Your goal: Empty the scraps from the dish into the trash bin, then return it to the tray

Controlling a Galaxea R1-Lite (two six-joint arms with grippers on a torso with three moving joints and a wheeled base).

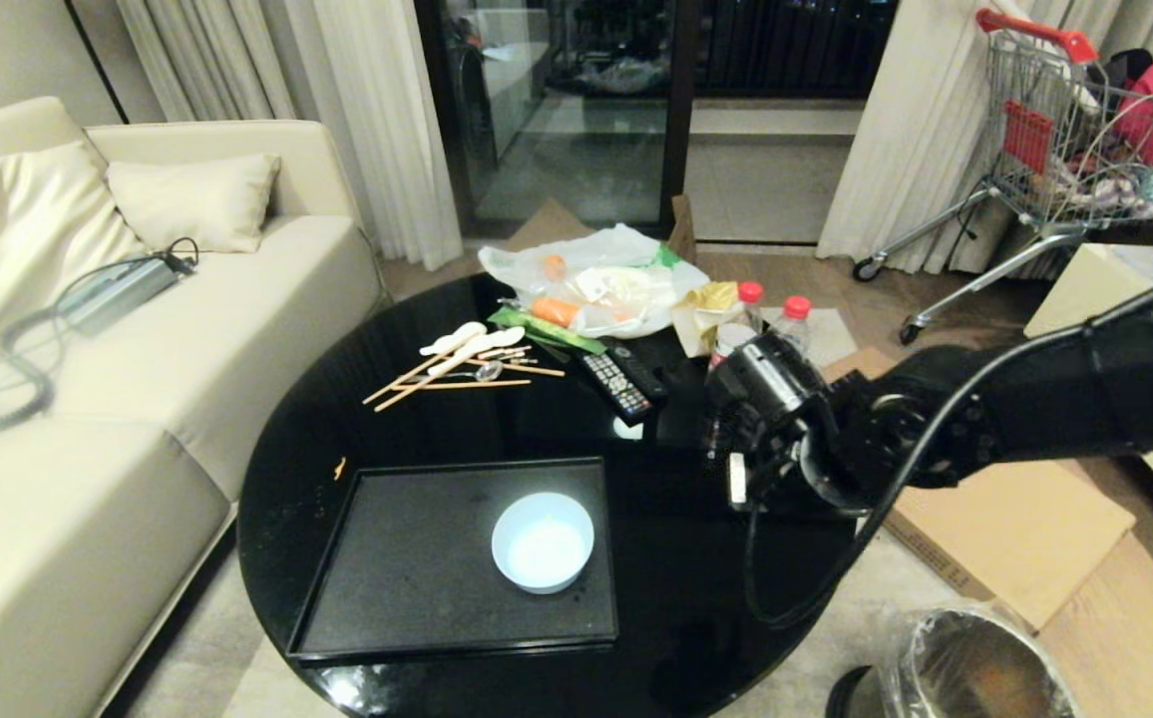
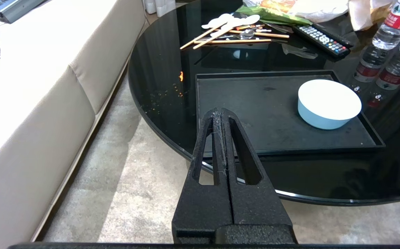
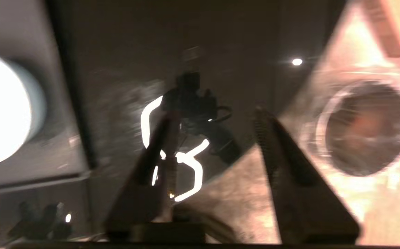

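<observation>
The tray (image 1: 407,558) was placed on the near part of the table (image 1: 676,558). The dish (image 1: 543,541) was set on the tray, toward its right side. Chopsticks (image 1: 457,374) and spoons (image 1: 467,344) were laid farther on the table, with a remote control (image 1: 618,384) to their right. The trash bin (image 1: 970,663) was found on the floor, near and right of the table. A sofa (image 1: 88,399) was located at the left.

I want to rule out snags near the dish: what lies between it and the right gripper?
Nothing stands between: the head view shows only bare tray and glossy black table between the dish and the right gripper, which holds nothing.
</observation>
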